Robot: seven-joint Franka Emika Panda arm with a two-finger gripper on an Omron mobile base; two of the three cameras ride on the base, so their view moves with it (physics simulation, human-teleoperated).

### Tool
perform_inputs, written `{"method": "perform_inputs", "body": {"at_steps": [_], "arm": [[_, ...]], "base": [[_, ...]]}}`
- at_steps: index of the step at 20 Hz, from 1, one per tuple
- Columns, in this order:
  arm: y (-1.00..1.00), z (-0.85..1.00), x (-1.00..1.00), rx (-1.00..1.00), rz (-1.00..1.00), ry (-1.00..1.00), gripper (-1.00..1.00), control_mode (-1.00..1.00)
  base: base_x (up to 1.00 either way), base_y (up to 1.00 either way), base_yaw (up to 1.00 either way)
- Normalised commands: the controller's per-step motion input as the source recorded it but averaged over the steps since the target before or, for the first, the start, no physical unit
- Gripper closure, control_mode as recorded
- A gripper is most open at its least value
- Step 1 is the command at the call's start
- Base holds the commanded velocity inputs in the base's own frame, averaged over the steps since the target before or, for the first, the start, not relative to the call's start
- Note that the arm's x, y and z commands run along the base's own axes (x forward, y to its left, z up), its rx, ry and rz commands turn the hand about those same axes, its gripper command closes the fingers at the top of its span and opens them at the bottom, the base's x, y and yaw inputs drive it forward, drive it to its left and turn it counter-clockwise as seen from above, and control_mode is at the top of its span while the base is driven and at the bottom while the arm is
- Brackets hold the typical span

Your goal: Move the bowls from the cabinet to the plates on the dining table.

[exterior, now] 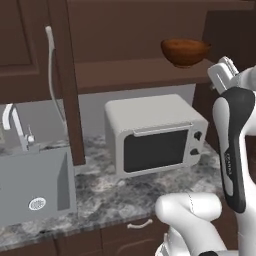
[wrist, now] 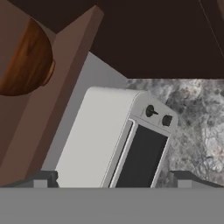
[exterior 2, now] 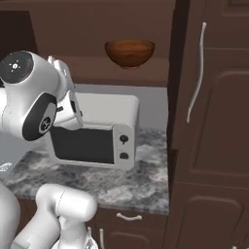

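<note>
Arm bent up at right of left base view, gripper (wrist: 112, 178) raised by shelf, jaws wide, holding nothing. Sink (exterior: 35, 187) lower left, grey speckled counter (exterior: 115, 195), white microwave (exterior: 157, 135) in middle. Open dark cabinet (exterior: 125, 45) above. Shiny red-brown bowl (exterior: 184, 51) sits upright on cabinet shelf, upper right, above microwave.

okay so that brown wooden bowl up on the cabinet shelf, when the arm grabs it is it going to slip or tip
The bowl looks glossy, so the end effector's fingers may slip on its curved wall. It stands on a small foot under a wide body, so a sideways nudge could tip it. It appears rigid wood, unlikely to flex.
</note>
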Motion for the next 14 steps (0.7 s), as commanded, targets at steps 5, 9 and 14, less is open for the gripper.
{"method": "perform_inputs", "body": {"at_steps": [5, 9, 14], "arm": [[0.00, 0.00, 0.00, 0.00, 0.00, 0.00, -1.00, 1.00], [0.00, 0.00, 0.00, 0.00, 0.00, 0.00, -1.00, 1.00], [0.00, 0.00, 0.00, 0.00, 0.00, 0.00, -1.00, 1.00]], "base": [[0.04, 0.04, -0.50], [0.12, 0.13, -0.48], [0.36, 0.35, -0.36]]}}
